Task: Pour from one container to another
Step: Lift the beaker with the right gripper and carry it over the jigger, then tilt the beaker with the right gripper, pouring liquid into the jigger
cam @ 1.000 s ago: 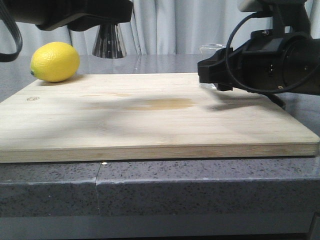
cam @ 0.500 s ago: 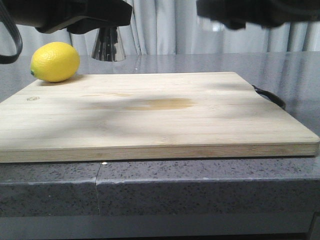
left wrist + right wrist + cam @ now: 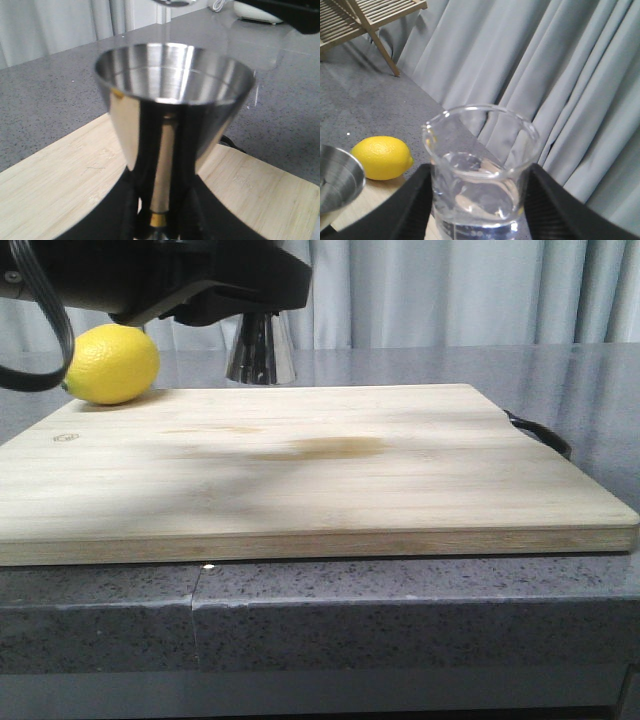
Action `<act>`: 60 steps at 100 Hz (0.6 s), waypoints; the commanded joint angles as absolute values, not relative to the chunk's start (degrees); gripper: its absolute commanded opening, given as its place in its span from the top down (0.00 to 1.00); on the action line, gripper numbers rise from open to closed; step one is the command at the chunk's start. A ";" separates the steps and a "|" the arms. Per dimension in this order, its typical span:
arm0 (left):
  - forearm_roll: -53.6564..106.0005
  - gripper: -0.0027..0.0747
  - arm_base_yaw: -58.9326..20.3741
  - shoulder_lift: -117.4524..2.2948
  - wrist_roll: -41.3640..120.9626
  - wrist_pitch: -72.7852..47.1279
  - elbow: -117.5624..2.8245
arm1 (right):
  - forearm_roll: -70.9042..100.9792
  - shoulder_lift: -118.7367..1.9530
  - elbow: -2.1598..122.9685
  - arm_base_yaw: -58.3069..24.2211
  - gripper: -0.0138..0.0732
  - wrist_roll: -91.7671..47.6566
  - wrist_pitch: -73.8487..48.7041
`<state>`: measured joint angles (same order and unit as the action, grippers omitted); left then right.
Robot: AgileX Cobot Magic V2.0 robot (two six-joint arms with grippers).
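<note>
between right fingers (image 3: 475,220), beaker (image 3: 481,170) sits upright.

the clear glass beaker (image 3: 482,172) stands upright, liquid pooled in its bottom. the shiny steel jigger (image 3: 172,107), hourglass-shaped with a brass band at its waist, is upright, raised above the cutting board's (image 3: 300,465) middle.

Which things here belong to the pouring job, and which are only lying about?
For the job: glass beaker in the right gripper; steel jigger in the left gripper.
Lying about: lemon, cutting board, wooden rack.
</note>
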<state>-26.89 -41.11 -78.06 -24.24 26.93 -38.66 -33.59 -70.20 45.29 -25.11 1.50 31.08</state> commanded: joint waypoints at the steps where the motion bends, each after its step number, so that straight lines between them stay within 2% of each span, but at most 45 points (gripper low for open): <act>1: -25.93 0.99 -42.25 -76.73 -24.88 32.23 -40.51 | -35.67 -68.36 48.53 -25.88 0.56 1.76 33.93; 60: -25.93 0.99 -44.66 -76.73 -24.88 32.23 -40.51 | -54.10 -68.36 50.44 -26.11 0.56 -0.71 31.56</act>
<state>-26.89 -44.15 -78.06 -24.45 27.06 -38.66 -53.44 -70.11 48.22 -26.01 1.19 29.15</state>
